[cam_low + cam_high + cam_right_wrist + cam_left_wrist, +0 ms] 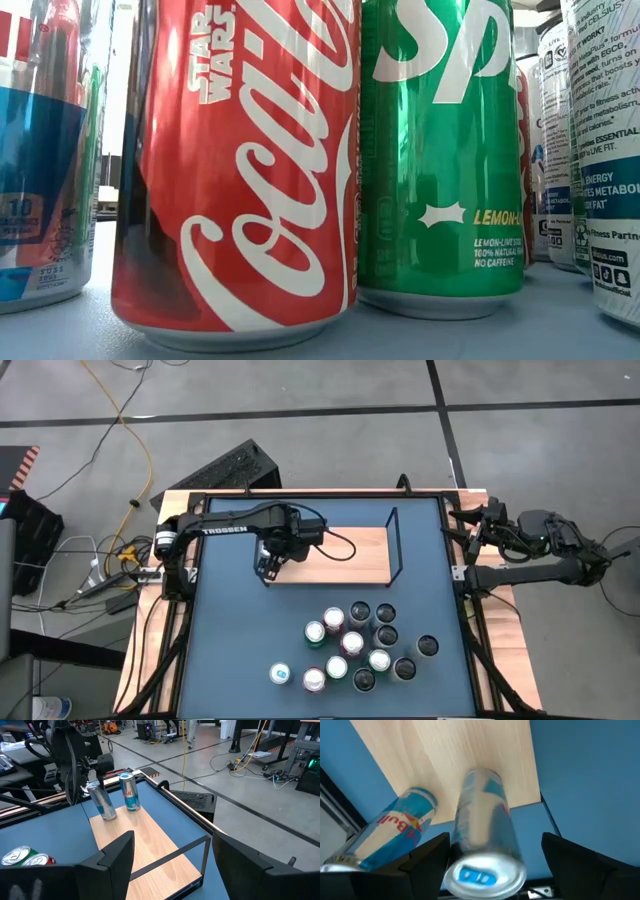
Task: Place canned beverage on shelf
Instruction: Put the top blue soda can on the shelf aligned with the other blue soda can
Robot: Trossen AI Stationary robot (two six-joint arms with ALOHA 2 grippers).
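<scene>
left gripper [92, 782]: over shelf [150, 845] end, fingers apart around tilted can [102, 802] | can: on board, long axis leaning off upright, beside upright second can [130, 791] | right gripper [478, 530]: table edge, fingers apart

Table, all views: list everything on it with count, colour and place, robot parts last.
Table: one, blue, under everything.
Shelf: one, light wood with black wire frame, mid-table.
Upright can: one, blue and silver, at the shelf's left end.
Tilted can: one, blue and silver, beside it, between the left fingers.
Loose cans: about thirteen, red, green, white and dark, clustered off the shelf.
Left gripper: dark, over the shelf's left end, fingers open.
Right gripper: dark, open, waiting at the table's right edge.
</scene>
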